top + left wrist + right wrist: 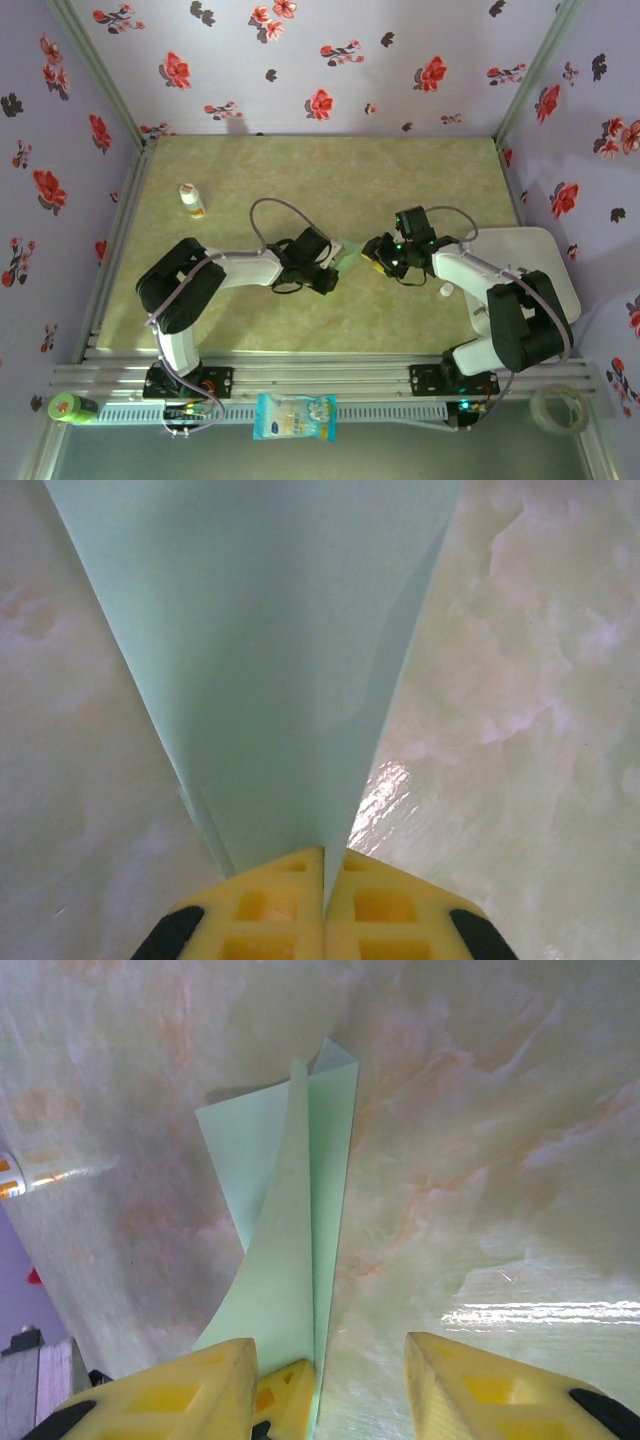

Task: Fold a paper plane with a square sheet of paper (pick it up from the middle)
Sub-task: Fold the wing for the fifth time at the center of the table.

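mid-fold step. paper (346, 256) is folded narrow, w/ layered flaps along a centre line. it hangs over the middle of the worktop (300, 170), between the two grippers. left gripper (323, 858) is clamped tight on one end, yellow fingers (270, 910) pressed together and the sheet fanning out from them. right gripper (330, 1345) has its jaws apart: the paper runs just beside one finger (215, 1390) and the other finger is well clear, so no pinch from that side as far as i can see. can't tell if the far end touches the worktop.

judgement: prob. between grips on a wing or centre crease, not yet a finished dart. next move needs the right gripper to line up on the loose flap edge, close w/o crumpling it, then fold over while the left gripper holds firm. thin paper will flex, so go slow & keep the crease straight.
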